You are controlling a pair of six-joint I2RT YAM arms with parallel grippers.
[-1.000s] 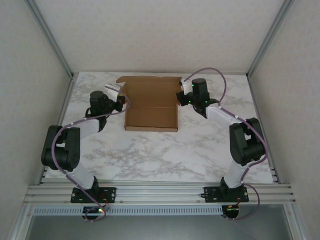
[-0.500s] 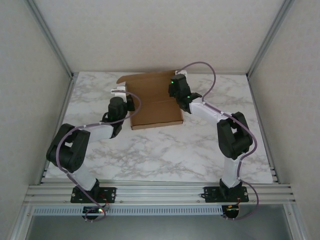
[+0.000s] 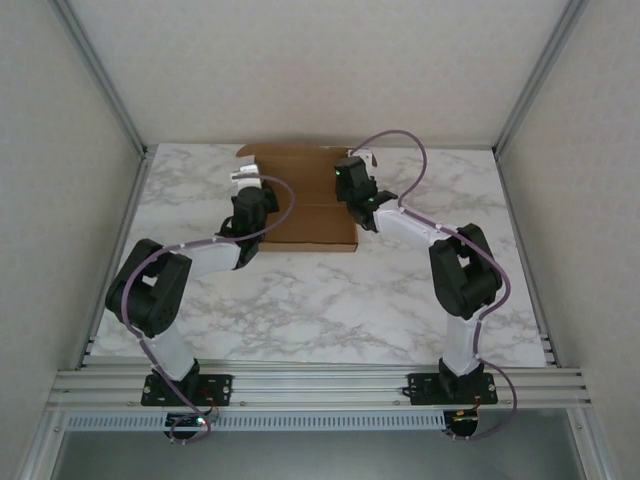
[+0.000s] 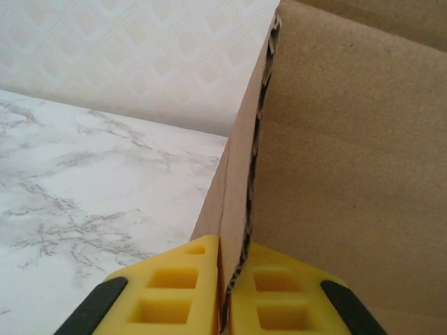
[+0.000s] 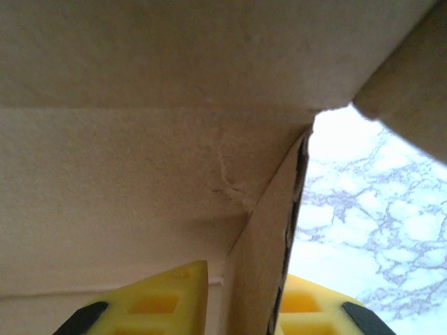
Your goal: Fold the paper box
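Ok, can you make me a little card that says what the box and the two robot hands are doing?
thing: paper box, plain brown cardboard, side walls lifted
where: far middle of the marble table
left gripper: shut on the box's left wall edge
right gripper: one finger on each side of the right wall, grip unclear

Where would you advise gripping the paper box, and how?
Take the paper box by a raised side wall, coming onto its free edge with one finger on each face: the wall is thin and upright, as the left gripper shows.
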